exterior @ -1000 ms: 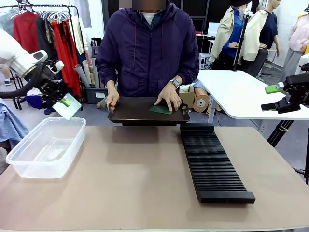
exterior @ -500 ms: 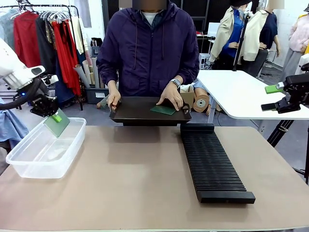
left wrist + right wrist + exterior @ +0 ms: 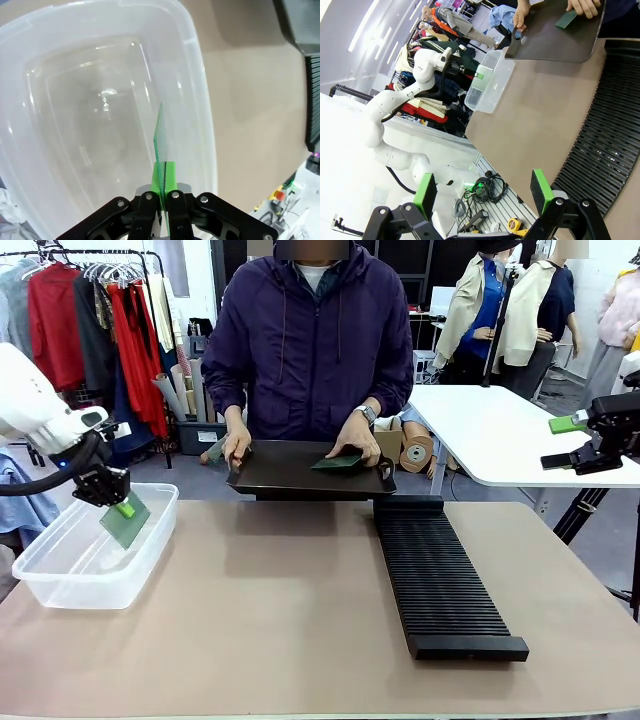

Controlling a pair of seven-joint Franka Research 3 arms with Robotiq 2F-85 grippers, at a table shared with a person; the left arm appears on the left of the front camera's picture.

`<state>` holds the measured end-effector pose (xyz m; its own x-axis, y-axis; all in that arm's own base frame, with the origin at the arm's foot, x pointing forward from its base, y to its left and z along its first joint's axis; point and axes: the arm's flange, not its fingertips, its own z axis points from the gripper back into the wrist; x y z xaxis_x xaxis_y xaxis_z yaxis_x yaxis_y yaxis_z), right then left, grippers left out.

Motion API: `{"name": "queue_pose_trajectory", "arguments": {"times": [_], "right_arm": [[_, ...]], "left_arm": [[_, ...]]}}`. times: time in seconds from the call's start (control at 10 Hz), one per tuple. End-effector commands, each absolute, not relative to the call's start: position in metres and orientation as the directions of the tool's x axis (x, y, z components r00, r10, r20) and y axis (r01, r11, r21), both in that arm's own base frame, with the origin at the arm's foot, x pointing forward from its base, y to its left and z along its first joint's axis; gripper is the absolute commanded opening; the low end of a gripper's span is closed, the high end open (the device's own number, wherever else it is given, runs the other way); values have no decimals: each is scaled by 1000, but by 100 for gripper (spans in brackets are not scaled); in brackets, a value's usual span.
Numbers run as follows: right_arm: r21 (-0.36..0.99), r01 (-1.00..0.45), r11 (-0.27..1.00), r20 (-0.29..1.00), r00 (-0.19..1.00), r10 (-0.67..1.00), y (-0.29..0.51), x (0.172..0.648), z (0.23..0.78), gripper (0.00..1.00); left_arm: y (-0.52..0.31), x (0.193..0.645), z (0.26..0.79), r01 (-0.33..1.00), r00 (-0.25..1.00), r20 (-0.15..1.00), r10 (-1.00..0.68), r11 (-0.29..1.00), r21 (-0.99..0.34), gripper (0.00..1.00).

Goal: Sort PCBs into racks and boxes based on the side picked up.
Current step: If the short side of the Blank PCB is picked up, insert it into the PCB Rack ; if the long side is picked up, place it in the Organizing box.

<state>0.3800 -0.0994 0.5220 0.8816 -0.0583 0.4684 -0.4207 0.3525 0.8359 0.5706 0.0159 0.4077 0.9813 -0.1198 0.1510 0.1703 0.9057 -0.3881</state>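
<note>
Two green pads (image 3: 171, 174) of the left gripper (image 3: 163, 182) are pinched hard together on the near edge of one PCB (image 3: 161, 132). Seen from the wrist, the board stands edge-on, its long axis running straight out from the fingertips. It hangs down into the open mouth of the clear box (image 3: 200, 75). Whether its far edge touches the floor of the box I cannot tell. Straight ahead of the fingers is where the board must go, so this arm need only lower it further and let go.

Farther out, beyond the box and across the table, lies the black rack (image 3: 440, 580). The right gripper (image 3: 562, 443) is well apart from the box, past the rack, with its jaws spread wide and nothing between them. Across the table a person's hand (image 3: 352, 440) rests on a second PCB (image 3: 337, 464) on a black tray (image 3: 280, 478).

A second ago the held board hung high, above and behind the far rim of the box. It has since come down and forward, inside the walls. The right gripper has not moved.
</note>
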Motion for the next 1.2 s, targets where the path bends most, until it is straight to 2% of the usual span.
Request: {"name": "queue_pose_trajectory", "arguments": {"times": [0.0, 0.7, 0.9, 1.0, 1.1], "right_arm": [[835, -432, 342, 479, 875, -65, -99, 381, 524, 100], [835, -432, 342, 479, 875, -65, -99, 381, 524, 100], [835, -432, 342, 479, 875, -65, -99, 381, 524, 100], [835, -432, 342, 479, 875, -65, -99, 381, 524, 100], [835, -432, 342, 479, 875, -65, -99, 381, 524, 100]], "left_arm": [[20, 567, 390, 160, 983, 142, -114, 914, -372, 0], [27, 573, 346, 154, 987, 109, -119, 902, -405, 0], [33, 577, 337, 166, 985, 112, -130, 886, -432, 11], [36, 577, 335, 156, 987, 112, -119, 892, -425, 21], [37, 578, 336, 159, 986, 116, -120, 892, -424, 40]]}}
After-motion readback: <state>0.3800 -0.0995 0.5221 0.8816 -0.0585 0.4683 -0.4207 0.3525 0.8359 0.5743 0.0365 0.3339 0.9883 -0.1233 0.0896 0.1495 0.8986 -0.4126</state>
